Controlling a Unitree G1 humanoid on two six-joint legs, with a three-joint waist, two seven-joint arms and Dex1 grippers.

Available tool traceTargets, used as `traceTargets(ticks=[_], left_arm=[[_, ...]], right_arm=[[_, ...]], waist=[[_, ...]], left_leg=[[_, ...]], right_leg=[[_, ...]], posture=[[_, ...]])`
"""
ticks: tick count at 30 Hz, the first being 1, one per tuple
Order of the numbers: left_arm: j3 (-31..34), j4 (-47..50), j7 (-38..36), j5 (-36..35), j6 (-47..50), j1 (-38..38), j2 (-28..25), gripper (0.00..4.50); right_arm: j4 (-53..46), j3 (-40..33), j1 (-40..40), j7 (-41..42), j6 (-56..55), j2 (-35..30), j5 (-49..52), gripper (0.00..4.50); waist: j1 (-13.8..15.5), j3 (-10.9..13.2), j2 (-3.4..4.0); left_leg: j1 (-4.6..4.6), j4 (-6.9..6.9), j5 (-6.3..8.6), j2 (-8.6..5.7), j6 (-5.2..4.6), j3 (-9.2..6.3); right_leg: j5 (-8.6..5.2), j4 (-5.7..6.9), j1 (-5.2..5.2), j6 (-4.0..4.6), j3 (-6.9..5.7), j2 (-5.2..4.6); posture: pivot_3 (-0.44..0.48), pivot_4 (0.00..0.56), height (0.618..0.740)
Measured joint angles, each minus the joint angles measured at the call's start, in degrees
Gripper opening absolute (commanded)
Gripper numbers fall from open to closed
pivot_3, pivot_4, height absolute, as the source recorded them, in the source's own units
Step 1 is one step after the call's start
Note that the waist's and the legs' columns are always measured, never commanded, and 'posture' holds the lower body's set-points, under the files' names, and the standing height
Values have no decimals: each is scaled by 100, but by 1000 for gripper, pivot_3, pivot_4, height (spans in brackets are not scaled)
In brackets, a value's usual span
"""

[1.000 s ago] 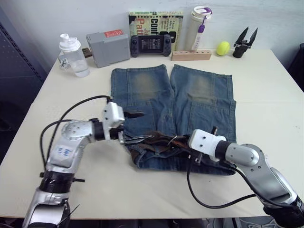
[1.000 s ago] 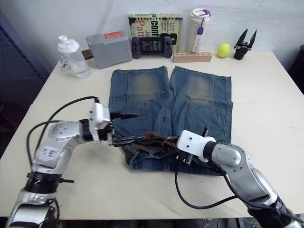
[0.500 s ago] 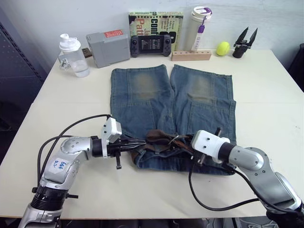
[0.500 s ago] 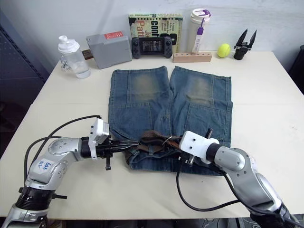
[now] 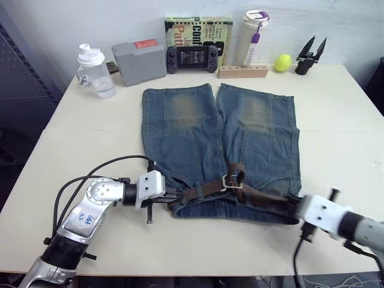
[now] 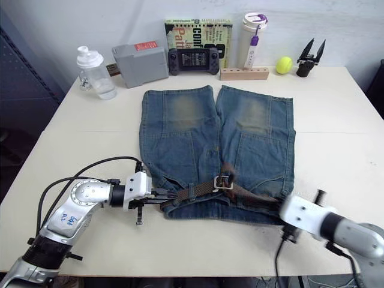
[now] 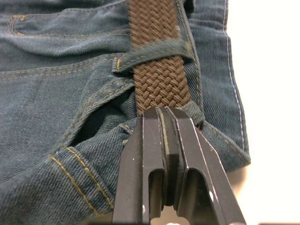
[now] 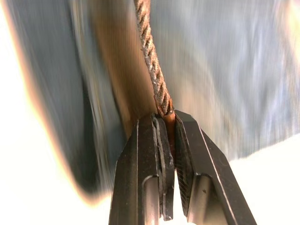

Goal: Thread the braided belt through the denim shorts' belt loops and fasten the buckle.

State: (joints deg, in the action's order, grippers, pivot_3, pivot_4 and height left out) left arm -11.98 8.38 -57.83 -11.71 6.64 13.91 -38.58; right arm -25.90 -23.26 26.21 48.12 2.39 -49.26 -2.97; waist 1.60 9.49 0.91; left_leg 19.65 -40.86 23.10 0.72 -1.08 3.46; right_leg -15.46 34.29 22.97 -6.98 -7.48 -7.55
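The denim shorts (image 5: 192, 132) lie flat, waistband toward me. Across the waistband runs the braided belt (image 5: 204, 191), its silver buckle (image 5: 233, 180) near the middle. My left gripper (image 5: 174, 199) sits at the waistband's left end. In the left wrist view it (image 7: 161, 112) is shut on the belt just past a belt loop (image 7: 154, 54). My right gripper (image 6: 280, 207) is at the waistband's right end. In the right wrist view it (image 8: 168, 117) is shut on the belt's brown tip, and the strap (image 8: 149, 56) runs taut away from it.
Along the table's far edge stand a clear bottle (image 5: 95, 71), a grey box (image 5: 139, 62), a game controller (image 5: 192, 58), a book (image 5: 198, 30), a white tumbler (image 5: 253, 36), a wooden block (image 5: 242, 71), a tennis ball (image 5: 282, 62) and a black gripper tool (image 5: 311, 54).
My left gripper has shut and moved in to the waistband's left end. My right gripper has pulled rightward with the tip, drawing the bunched belt out straight.
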Motion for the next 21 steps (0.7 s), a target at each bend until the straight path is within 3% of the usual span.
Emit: traceTargets(ticks=[4, 7, 15, 21], left_arm=[[-51, -32, -7, 81, -190, -39, -26, 40], [-80, -27, 3, 84, -261, -66, -26, 40], [-54, -38, 73, 99, -412, -125, -35, 40], [296, -207, 195, 101, -732, -299, -186, 40]], right_arm=[[1111, -472, -8, -368, -670, -299, -388, 0], [1313, -499, -220, -553, -836, -322, -419, 0], [1388, -449, -331, -668, -1178, -364, -472, 0], [1179, 264, -463, -582, -1214, -187, -440, 0]], waist=[[-22, -4, 6], [-7, -4, 7], [-1, -4, 8], [-37, -2, 10]], left_leg=[[-99, 82, 1, 6, -2, -5], [-105, 86, 1, 11, -2, -7], [-104, 82, 1, 12, -6, -8], [-105, 85, 1, 20, -4, -4]], right_leg=[[-3, -43, -57, 3, 34, -4], [-3, -34, -55, 3, 30, -3], [-2, -40, -60, 0, 37, -11], [-4, -36, -49, 4, 33, -3]], posture=[[0, 150, 726], [0, 150, 726], [0, 150, 726], [0, 150, 726]])
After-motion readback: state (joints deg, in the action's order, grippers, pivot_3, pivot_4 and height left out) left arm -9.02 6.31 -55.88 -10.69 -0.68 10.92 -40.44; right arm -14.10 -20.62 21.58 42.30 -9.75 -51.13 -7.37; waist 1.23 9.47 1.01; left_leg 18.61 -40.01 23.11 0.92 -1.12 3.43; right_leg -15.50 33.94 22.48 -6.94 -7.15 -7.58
